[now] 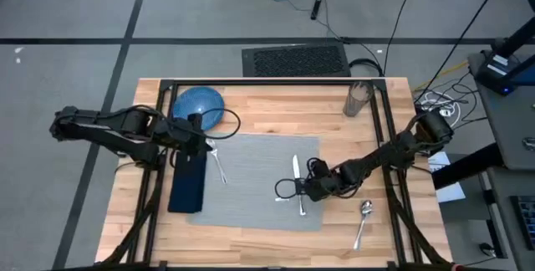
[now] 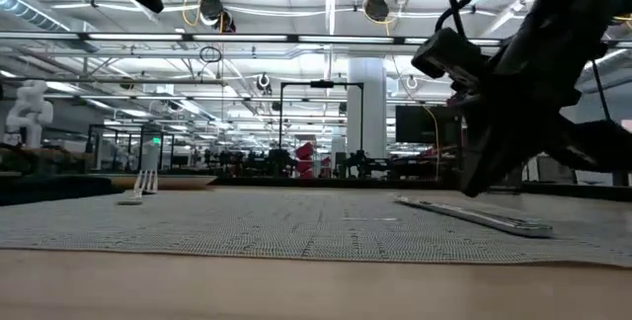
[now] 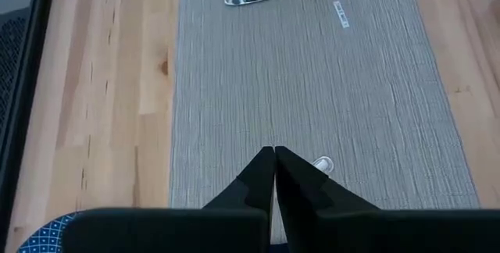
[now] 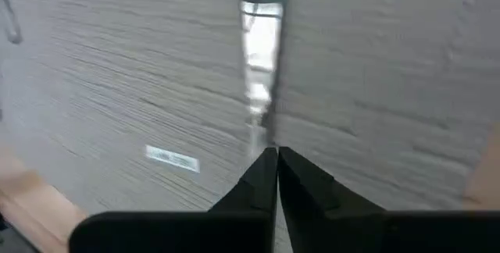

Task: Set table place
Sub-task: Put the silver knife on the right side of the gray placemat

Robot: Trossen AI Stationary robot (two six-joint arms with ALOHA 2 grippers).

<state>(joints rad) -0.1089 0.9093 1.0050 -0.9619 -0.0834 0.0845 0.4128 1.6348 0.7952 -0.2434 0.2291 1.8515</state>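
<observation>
The grey placemat (image 1: pixel 259 179) is lying flat in the middle of the table (image 1: pixel 384 229), a bit toward the near edge, with its little white tag (image 3: pixel 341 14) showing on top.

Containers first: the blue dish (image 1: pixel 199 106) sits off the mat near the far left corner of the table, and as far as I can see there's nothing in it. A clear glass (image 1: pixel 358 99) stands upright near the far right corner; can't tell if anything's in it.

On the mat there's a fork (image 1: pixel 219 165) near its left side and a knife (image 1: pixel 296 183) toward its right side. A dark navy napkin (image 1: pixel 188 181) lies along the mat's left edge, partly over it. A spoon (image 1: pixel 363 221) is on bare wood, right of the mat, near the front right corner.

The left tool (image 1: pixel 203 144) is over the mat's far left corner, just beside the fork's upper end, fingers pressed together with nothing between them. The right tool (image 1: pixel 303 192) is low over the knife, fingers also closed tip to tip; from the wrist view it doesn't look like it's gripping anything, the knife just runs out ahead of the tips.
</observation>
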